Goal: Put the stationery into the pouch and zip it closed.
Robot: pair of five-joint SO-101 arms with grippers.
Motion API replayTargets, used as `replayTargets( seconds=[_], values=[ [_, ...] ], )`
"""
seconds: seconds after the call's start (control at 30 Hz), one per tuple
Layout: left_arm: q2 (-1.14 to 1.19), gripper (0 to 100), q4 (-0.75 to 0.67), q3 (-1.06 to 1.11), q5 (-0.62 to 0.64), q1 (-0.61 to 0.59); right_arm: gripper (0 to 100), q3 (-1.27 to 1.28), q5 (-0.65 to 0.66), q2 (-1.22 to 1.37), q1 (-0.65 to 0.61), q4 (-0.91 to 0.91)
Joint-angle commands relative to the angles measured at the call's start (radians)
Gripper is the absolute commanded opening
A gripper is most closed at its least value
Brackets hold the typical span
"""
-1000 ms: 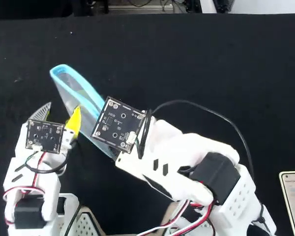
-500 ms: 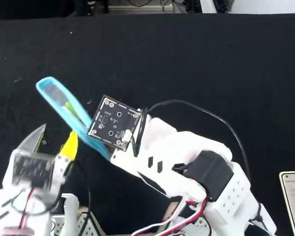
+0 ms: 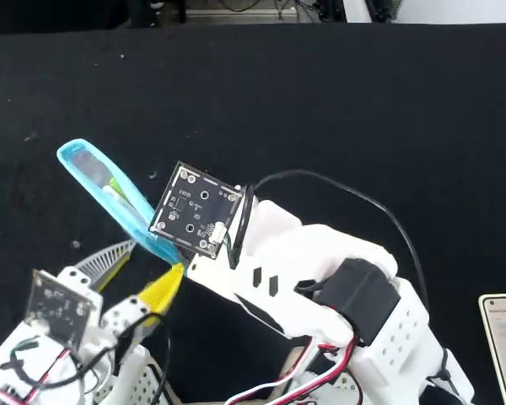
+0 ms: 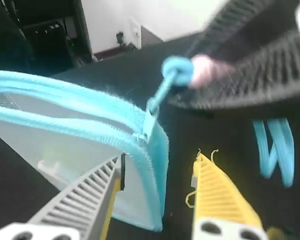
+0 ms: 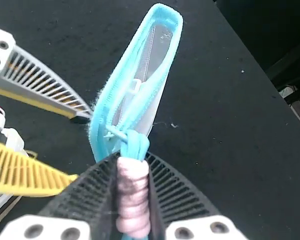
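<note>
The black table (image 3: 363, 126) carries no loose stationery in the high view, so the filling step looks done. The translucent pouch (image 3: 122, 207), edged in light blue, sits on the left side of the table in front of the two arms. It stands on edge with the zip uppermost, though I cannot tell whether its far end rests on the table. The left gripper (image 4: 159, 162) is at the pouch's near corner, its grey and yellow fingers spread apart to either side of that corner and clamping nothing. The right gripper (image 5: 132, 160) has its dark fingers pressed together on the pink-wrapped end (image 5: 132, 195) of the blue pull cord (image 4: 176, 70). The zip slider (image 4: 149, 120) is at the near end of the pouch, and the stretch of zip behind it gapes open, so the closing step is still to be done. A small pale-green item (image 3: 114, 180) shows through the pouch wall, but its kind is unclear. What seems left is gripping the near corner with the left gripper and pulling the slider along to close the zip.
</note>
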Motion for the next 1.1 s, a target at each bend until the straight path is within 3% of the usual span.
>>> replayTargets(
  seconds=[0.0,0.13,0.27,0.53,0.7,0.87,1.07],
  values=[
    [0.015,24,-0.146,0.085,0.058,-0.059,1.1,-0.008,0.009,0.005,-0.008,-0.021],
    [0.015,24,-0.235,0.202,0.051,-0.206,1.1,-0.008,0.009,0.005,-0.008,-0.018],
    [0.015,24,-0.232,0.245,-0.055,-0.280,1.1,-0.008,0.009,0.007,-0.008,-0.025],
    [0.014,23,-0.229,0.211,-0.167,-0.371,1.1,-0.007,0.008,0.010,-0.008,-0.038],
    [0.014,23,-0.157,0.134,-0.247,-0.466,1.1,-0.007,0.005,0.010,-0.008,-0.038],
    [0.014,23,-0.098,0.067,-0.244,-0.455,1.1,-0.007,0.003,0.012,-0.011,-0.038],
    [0.014,23,-0.032,0.058,-0.244,-0.325,1.1,-0.005,0.003,0.012,-0.011,-0.038]
  ],
)
